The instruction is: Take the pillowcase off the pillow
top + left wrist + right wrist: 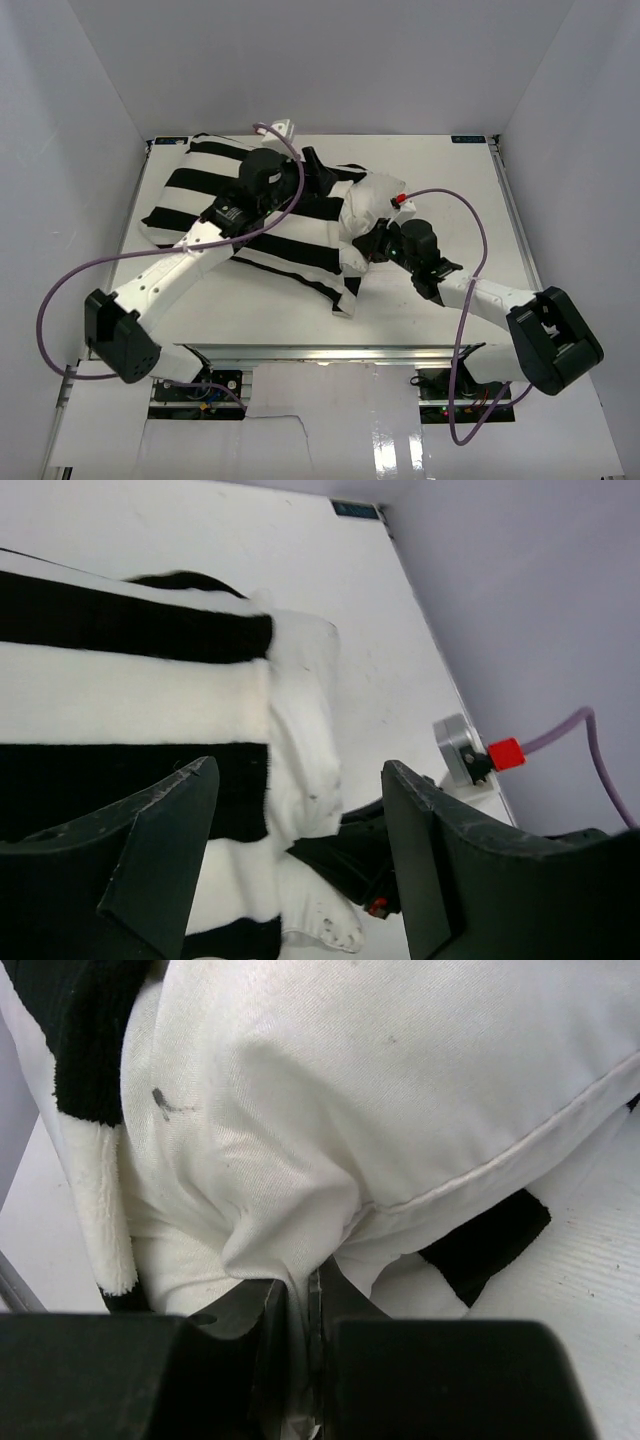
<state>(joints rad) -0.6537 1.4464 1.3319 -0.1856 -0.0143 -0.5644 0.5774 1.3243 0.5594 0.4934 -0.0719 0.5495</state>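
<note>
- Grip of the right gripper point(300, 1285): both fingers pressed together on a bunched fold of the pillow point(400, 1090), off-white cloth squeezed into the narrow slit between them.
- Right around that pinch: puckered wrinkles fanning up into the plump corner, a piped seam running off to the right, a small dark mark on the cloth at upper left.
- Beside the held corner: pillowcase point(88, 1030), fuzzy and striped black and white, bunched along the left side, with another black patch of it under the pillow at lower right.
- From above: right gripper at the near right end of the pillow, bare white end sticking out of the striped cover, the rest of the pillow inside it.
- Left gripper point(300, 780): jaws wide apart, nothing held between them, hanging above the open edge of the pillowcase.
- Below those spread fingers: stripes to the left, bare pillow coming out to the right, dark body of the right gripper at the pillow's lower end.
- Seen from overhead: left gripper over the far middle of the cover, not far from the right one.
- Further out: red plug point(505, 752) and purple cable point(575, 725) at the right wrist.
- Underneath everything: white table point(440, 160), pillow and cover lying slantwise across its left and middle.
- Around the table: plain pale walls point(330, 60).
</note>
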